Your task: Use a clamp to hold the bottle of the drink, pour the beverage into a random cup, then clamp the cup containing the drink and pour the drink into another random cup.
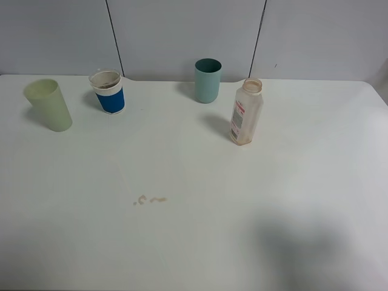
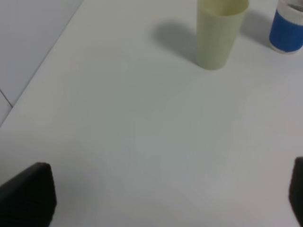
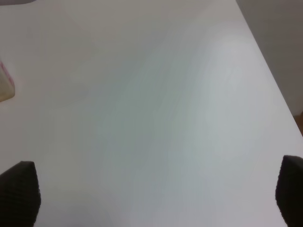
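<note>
Left gripper (image 2: 165,194): jaws spread wide, only the two dark fingertips (image 2: 28,194) showing at the frame's corners, nothing between them, held above the desk.
Right gripper (image 3: 156,191): jaws equally wide, dark fingertips (image 3: 19,191) far apart, empty, above the desk near its right edge.
Arms: outside the high view.

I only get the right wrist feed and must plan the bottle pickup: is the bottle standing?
Observer: Yes, the small translucent plastic bottle with a red-and-white label stands upright, uncapped.
Operator: Which cups are out?
Observer: A tall pale yellow-green plastic cup far left, a short blue-and-white cup beside it, a teal plastic cup farther back, left of the bottle.
Operator: Any spills?
Observer: Small brown drips on the white table, near the middle.
</note>
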`<state>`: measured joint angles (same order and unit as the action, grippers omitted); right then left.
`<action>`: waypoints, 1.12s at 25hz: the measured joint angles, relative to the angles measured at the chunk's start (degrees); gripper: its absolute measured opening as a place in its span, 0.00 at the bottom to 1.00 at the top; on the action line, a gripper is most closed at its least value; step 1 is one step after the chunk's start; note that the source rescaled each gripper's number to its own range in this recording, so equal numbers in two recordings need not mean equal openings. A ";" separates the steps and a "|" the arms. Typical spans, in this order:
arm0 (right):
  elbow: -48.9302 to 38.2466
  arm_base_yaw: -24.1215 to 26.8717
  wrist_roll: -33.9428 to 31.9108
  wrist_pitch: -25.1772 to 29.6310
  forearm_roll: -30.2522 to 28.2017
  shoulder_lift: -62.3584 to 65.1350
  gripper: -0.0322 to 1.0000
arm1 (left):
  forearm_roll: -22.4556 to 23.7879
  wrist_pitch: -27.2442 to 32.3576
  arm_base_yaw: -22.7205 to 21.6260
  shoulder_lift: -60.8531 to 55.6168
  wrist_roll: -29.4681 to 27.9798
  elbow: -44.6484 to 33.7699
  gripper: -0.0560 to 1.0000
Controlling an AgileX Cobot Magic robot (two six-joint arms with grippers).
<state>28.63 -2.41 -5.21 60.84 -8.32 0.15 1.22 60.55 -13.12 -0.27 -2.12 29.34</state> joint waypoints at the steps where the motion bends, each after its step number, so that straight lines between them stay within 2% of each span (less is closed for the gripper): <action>1: 0.00 0.00 0.00 0.00 0.00 0.00 1.00 | 0.00 0.00 0.00 0.00 0.05 0.00 1.00; 22: 0.00 0.00 0.00 0.00 0.00 0.00 1.00 | -0.43 0.00 0.29 0.00 0.47 0.00 1.00; 28: 0.00 0.00 0.00 0.00 0.00 0.00 1.00 | -0.48 0.00 7.19 0.00 0.47 0.00 1.00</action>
<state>28.63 -2.41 -5.21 60.84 -8.32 0.15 0.74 60.55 -5.93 -0.27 -1.66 29.34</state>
